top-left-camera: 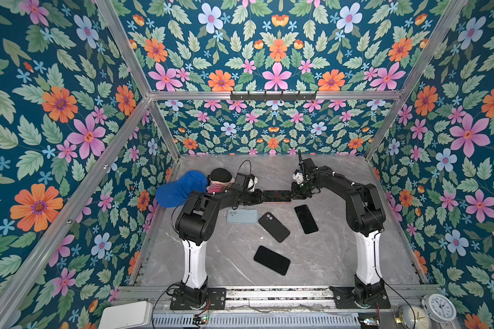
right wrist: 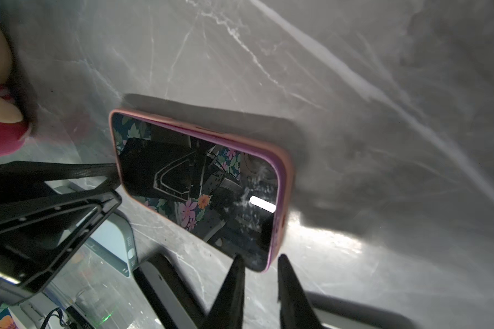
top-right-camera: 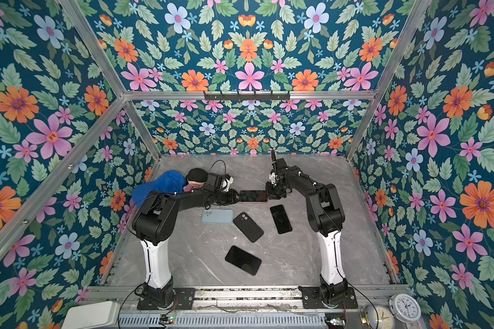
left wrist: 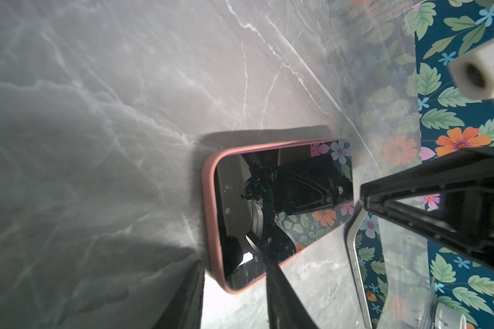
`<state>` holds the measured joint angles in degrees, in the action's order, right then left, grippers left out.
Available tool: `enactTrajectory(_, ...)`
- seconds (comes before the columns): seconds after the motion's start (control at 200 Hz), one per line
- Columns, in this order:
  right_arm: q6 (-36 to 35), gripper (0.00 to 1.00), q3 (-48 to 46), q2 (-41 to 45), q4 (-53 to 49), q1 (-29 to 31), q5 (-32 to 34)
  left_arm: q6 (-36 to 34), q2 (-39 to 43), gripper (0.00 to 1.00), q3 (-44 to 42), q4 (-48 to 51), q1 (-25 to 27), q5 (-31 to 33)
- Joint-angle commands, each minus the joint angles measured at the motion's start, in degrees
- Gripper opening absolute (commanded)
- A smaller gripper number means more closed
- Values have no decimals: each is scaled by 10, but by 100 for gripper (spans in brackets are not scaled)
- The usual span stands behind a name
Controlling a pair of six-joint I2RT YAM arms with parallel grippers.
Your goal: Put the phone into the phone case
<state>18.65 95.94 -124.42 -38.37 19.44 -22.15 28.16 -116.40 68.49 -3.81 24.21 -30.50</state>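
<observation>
A phone (top-left-camera: 276,196) (top-right-camera: 253,196) lies screen up on the marble table, seated inside a pink phone case (left wrist: 210,216) (right wrist: 283,182) whose rim frames the dark screen (left wrist: 283,199) (right wrist: 200,182). My left gripper (top-left-camera: 258,197) (left wrist: 231,273) is at the phone's left end. Its jaws stand open astride one corner, with a bright gap beside the case. My right gripper (top-left-camera: 294,195) (right wrist: 259,257) is at the right end, jaws slightly open around another corner, and a gap shows on both sides.
In front of the phone lie a light blue case (top-left-camera: 242,216), a black case (top-left-camera: 273,227) and two black phones (top-left-camera: 306,219) (top-left-camera: 271,260). A blue cap (top-left-camera: 180,189) and a doll (top-left-camera: 220,179) sit at the back left. Floral walls enclose the table.
</observation>
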Motion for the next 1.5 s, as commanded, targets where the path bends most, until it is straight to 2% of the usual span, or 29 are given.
enactTrajectory(0.0,-7,21,6,-9,-14,3,-8,-6,-5,38,3,18,0,-4)
enactTrajectory(0.675,0,11,-14,-21,5,15,-26,-2,-13,35,9,14,0,-12)
enactTrajectory(1.295,15,9,-59,-10,41,22,-27,7,-3,37,-8,5,1,-16)
enactTrajectory(1.495,20,9,-79,-5,52,24,-33,11,-2,33,-13,3,1,-16)
